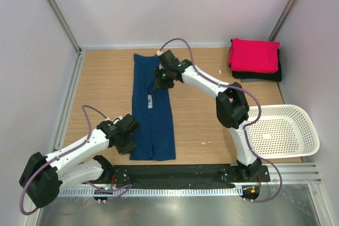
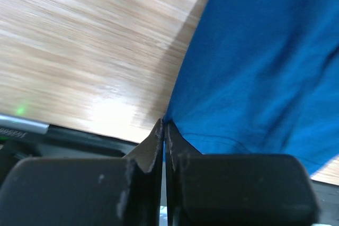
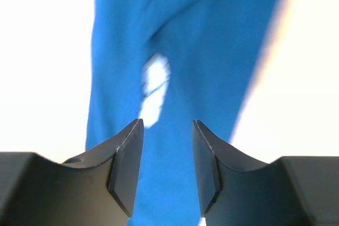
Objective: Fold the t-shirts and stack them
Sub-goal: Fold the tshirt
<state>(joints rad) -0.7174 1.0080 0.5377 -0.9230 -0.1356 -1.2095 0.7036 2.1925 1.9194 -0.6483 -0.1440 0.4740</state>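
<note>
Your navy t-shirt (image 1: 153,115) lies as a long strip mid-table. At its 7 o'clock edge, your left gripper (image 2: 163,126) is pressed together. Near 12 o'clock, your right gripper (image 3: 167,123) stands apart above it.

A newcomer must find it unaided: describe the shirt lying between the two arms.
On the wooden table, look left of centre, away from the white basket. The navy blue t-shirt lies there as a long narrow strip. Unlike the pink-red tee stacked on the black tee in the far right corner, it lies alone and shows a pale print.
</note>
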